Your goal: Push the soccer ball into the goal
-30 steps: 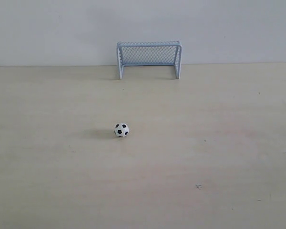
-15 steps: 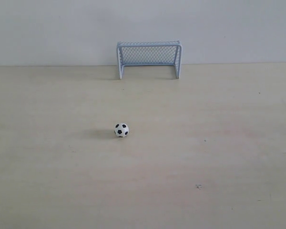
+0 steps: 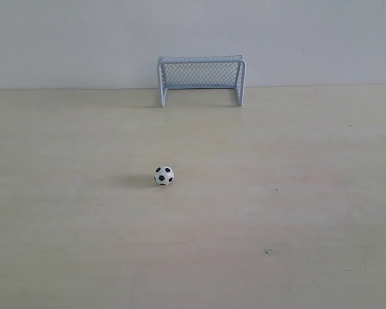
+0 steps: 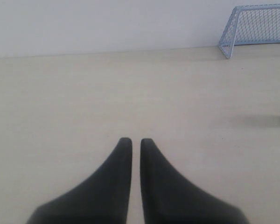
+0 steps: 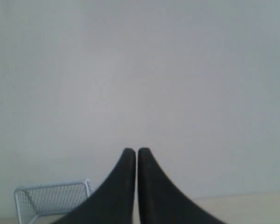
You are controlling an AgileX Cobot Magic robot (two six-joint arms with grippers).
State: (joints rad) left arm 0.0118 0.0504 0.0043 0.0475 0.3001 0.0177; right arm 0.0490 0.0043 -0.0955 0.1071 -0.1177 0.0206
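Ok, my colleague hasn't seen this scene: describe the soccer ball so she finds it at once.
Find the pale blue goal standing at the far edge of the beige table. Nearer the camera, roughly in line with its left post, lies the soccer ball: tiny, round, white with black patches.

Lighting's soft, even and pretty bright, no glare anywhere. In the exterior view the tiny white soccer ball with black pentagon patches (image 3: 164,175) throws a faint smudgy shadow to its left, so the light comes from its right. The pale beige tabletop (image 3: 276,212) around the ball looks a bit washed out. The black left gripper (image 4: 136,141) and black right gripper (image 5: 136,151) are fuzzy-edged. The right wrist view is hazy overall, pale blue-white mesh goal (image 5: 51,200) included.
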